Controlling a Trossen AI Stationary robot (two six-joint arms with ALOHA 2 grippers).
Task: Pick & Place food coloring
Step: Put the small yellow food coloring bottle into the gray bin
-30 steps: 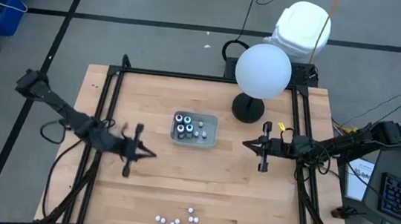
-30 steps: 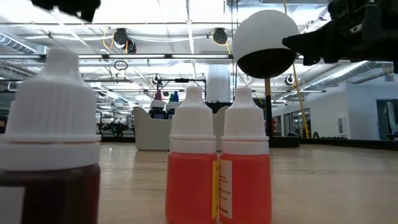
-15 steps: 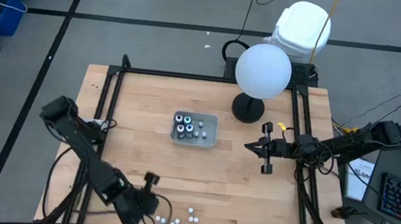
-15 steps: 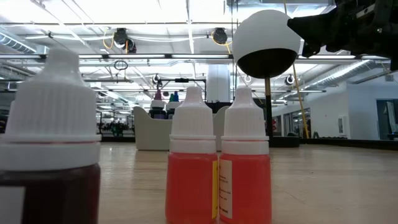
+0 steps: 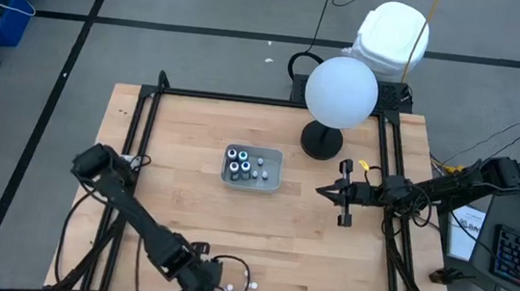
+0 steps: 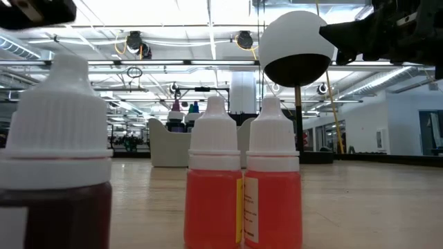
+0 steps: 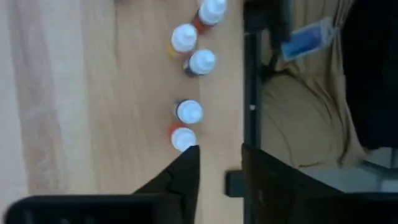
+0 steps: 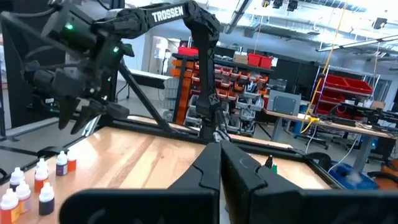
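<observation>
Several tiny white-capped food coloring bottles [image 7: 189, 112] stand on their bases in a loose group near the table's near edge [image 5: 247, 283]; the low view shows two orange-red ones [image 6: 214, 187] and a dark one [image 6: 59, 180] close up. More bottles stand in the grey tray [image 5: 275, 169] at mid-table. My left gripper [image 7: 219, 152] hangs open just above this group, pointing steeply down, one fingertip [image 7: 189, 155] beside the nearest cap [image 7: 182, 138]. It shows in the high view [image 5: 210, 281] too. My right gripper [image 5: 342, 193] waits shut at the right, clear of everything.
A large white globe on a black stand [image 5: 341, 91] stands at the far right of the table. A black frame rail [image 7: 252, 74] runs along the near edge just beyond the loose bottles. Bare wood lies between the tray and the loose bottles.
My left arm has swung from the table's left middle toward the near edge and tipped from nearly level to steeply downward. It now hangs over the loose bottles. The bottles have stayed where they were.
</observation>
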